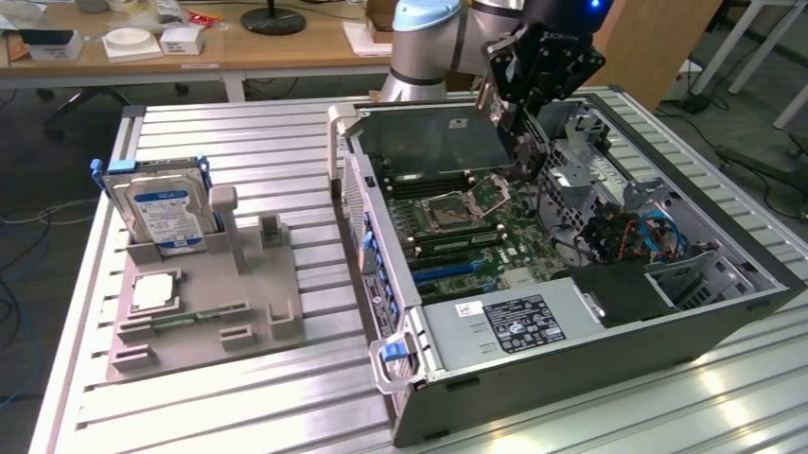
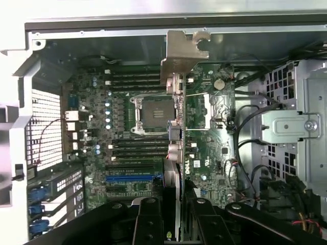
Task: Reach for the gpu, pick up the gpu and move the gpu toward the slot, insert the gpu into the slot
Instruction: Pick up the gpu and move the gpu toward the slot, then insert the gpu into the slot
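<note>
The gripper (image 1: 516, 142) is clamped on the gpu (image 1: 436, 142), holding it on edge inside the open computer case (image 1: 631, 369), above the motherboard (image 2: 92, 153); the card seems unseated, apart from the blue slot (image 2: 130, 178)

seen edge-on, the gpu (image 2: 174, 168) hides both faces; its near end vanishes between the gripper (image 2: 176, 214) fingers (image 2: 148, 224), themselves cut by the frame edge. the arm (image 1: 430, 38) is cropped in the exterior view. the power supply label (image 1: 518, 323) print is too small to read.
</note>
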